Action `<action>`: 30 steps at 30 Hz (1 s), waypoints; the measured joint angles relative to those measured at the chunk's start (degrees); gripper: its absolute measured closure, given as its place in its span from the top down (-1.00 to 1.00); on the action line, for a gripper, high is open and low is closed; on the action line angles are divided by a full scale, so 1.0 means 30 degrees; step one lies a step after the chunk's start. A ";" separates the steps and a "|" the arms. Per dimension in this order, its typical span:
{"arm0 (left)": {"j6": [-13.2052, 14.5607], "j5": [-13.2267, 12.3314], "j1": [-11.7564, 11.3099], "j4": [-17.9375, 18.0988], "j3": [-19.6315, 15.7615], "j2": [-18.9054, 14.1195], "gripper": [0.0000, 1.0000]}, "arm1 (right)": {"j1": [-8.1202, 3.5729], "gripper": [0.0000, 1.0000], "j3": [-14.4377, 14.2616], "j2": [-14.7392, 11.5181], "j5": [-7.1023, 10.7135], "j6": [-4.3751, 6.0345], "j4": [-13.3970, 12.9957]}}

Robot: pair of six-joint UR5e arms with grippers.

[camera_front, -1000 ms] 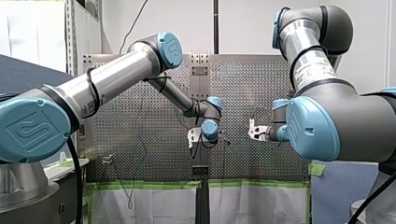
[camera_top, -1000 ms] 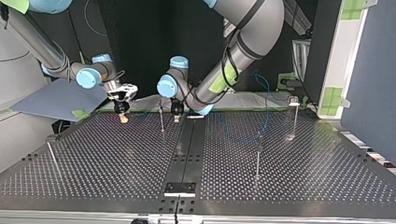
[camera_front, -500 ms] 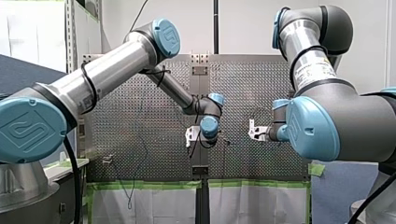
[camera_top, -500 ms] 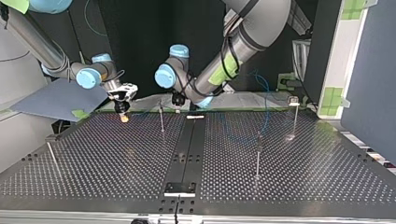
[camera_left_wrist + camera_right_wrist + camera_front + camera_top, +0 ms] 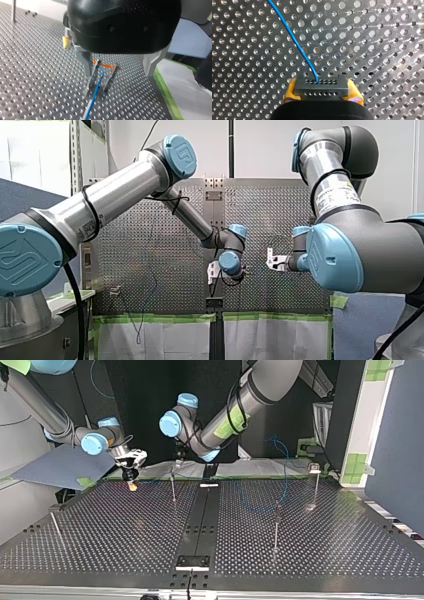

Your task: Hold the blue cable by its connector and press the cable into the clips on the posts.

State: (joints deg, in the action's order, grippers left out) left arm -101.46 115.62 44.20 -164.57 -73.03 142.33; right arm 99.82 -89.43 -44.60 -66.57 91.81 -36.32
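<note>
Our right gripper (image 5: 322, 94) clamps the black connector (image 5: 321, 87) of the blue cable (image 5: 294, 42), our left gripper (image 5: 118, 72) spread wide above a post (image 5: 92, 77).

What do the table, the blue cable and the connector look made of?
The table looks like bare metal, perhaps aluminium: shiny, with drilled holes. The blue cable has a smooth, glossy plastic jacket. The connector is a matte dark grey block, probably plastic, with rows of small holes.
</note>
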 joint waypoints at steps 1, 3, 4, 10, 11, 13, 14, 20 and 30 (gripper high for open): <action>0.0014 -0.0195 -0.0016 0.0195 0.0001 0.0004 1.00 | -0.0001 -1.00 -0.0001 0.0001 0.0003 0.0004 0.0002; 0.0019 -0.0467 -0.0043 0.0477 -0.0001 0.0005 1.00 | -0.0009 -1.00 -0.0001 -0.0001 0.0003 0.0010 0.0002; 0.0019 -0.0638 -0.0057 0.0647 -0.0003 0.0006 1.00 | -0.0014 -1.00 -0.0001 -0.0001 0.0002 0.0012 0.0003; 0.0033 -0.0991 -0.0123 0.1611 -0.0009 0.0003 1.00 | -0.0032 -1.00 -0.0001 0.0001 0.0023 0.0008 0.0002; 0.0034 -0.0994 -0.0133 0.1722 -0.0008 0.0010 1.00 | -0.0032 -1.00 0.0000 0.0000 0.0028 0.0008 0.0003; 0.0037 -0.0996 -0.0151 0.1881 -0.0010 0.0016 1.00 | -0.0033 -1.00 -0.0001 -0.0001 0.0034 0.0011 0.0002; 0.0038 -0.0997 -0.0155 0.1920 -0.0007 0.0016 1.00 | -0.0032 -1.00 -0.0001 -0.0002 0.0035 0.0012 0.0002; 0.0050 -0.0922 -0.0179 0.1971 -0.0002 0.0018 1.00 | -0.0031 -1.00 -0.0001 -0.0002 0.0039 0.0017 0.0003; 0.0310 0.0192 -0.0168 0.1463 -0.0001 0.0020 1.00 | -0.0036 -1.00 -0.0002 -0.0004 0.0040 0.0005 0.0028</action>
State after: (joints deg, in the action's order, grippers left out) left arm -100.53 116.19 43.70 -160.18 -73.03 142.40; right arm 99.72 -89.44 -44.62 -66.45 91.83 -36.23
